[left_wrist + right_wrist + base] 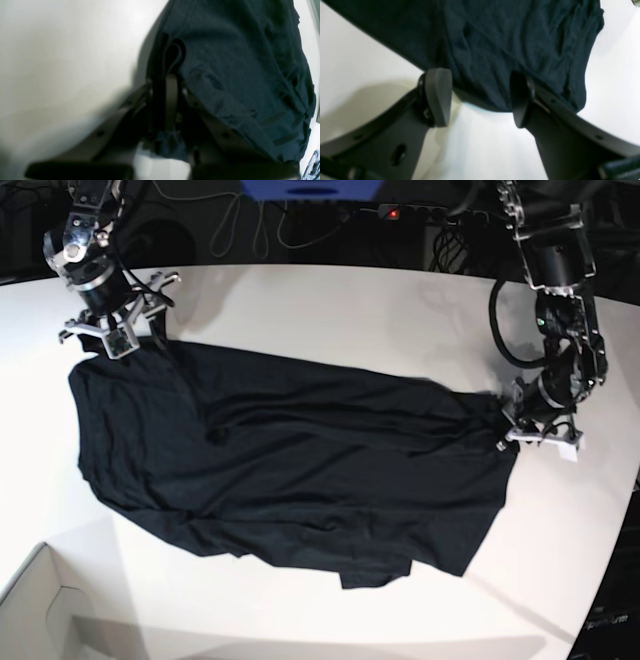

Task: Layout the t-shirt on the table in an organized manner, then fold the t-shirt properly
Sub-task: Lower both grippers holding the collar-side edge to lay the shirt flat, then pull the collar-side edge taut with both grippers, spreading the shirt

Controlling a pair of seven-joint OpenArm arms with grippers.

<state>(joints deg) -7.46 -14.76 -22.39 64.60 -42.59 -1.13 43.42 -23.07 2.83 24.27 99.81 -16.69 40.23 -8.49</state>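
Observation:
The black t-shirt [300, 460] lies spread and wrinkled across the white table [330, 310]. My left gripper [525, 425] is at the shirt's right end. In the left wrist view its fingers [171, 100] are pressed together on a looped fold of the t-shirt [237, 62], so my left gripper [165, 80] is shut on the fabric. My right gripper [110, 335] is at the shirt's far left corner. In the right wrist view my right gripper [478, 97] stands open, its pads either side of the hem of the t-shirt [507, 37], well above the table [357, 62].
A pale cardboard box corner [40, 610] sits at the front left. Cables and a power strip [400, 212] run behind the table. The table's curved edge [620, 530] passes close to my left arm. A bluish cloth [313, 165] shows at the frame edge.

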